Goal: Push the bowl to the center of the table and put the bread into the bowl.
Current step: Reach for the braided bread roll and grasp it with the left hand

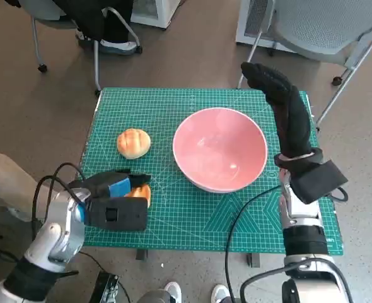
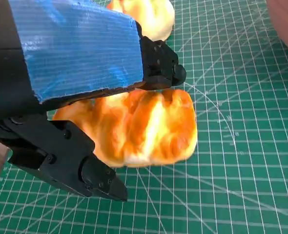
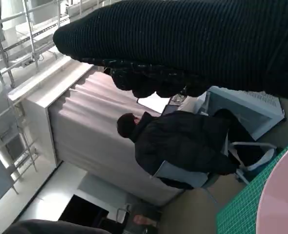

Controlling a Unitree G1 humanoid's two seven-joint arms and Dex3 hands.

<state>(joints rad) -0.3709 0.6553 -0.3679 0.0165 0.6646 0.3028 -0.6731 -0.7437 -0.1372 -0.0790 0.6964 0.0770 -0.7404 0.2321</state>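
A pink bowl stands on the green mat, right of the middle; its rim also shows as bowl and bowl. One bread roll lies loose left of it. A second bread lies on the mat near the front left edge. My left hand grips this bread, one finger over it and another against its other side. My right hand hangs raised by the bowl's right rim, fingers stretched out and holding nothing; the glove shows no fingertips.
Chairs stand beyond the table at the back left and back right. A person sits on a chair in the right wrist view. Cables trail off the front left corner. Feet show below the front edge.
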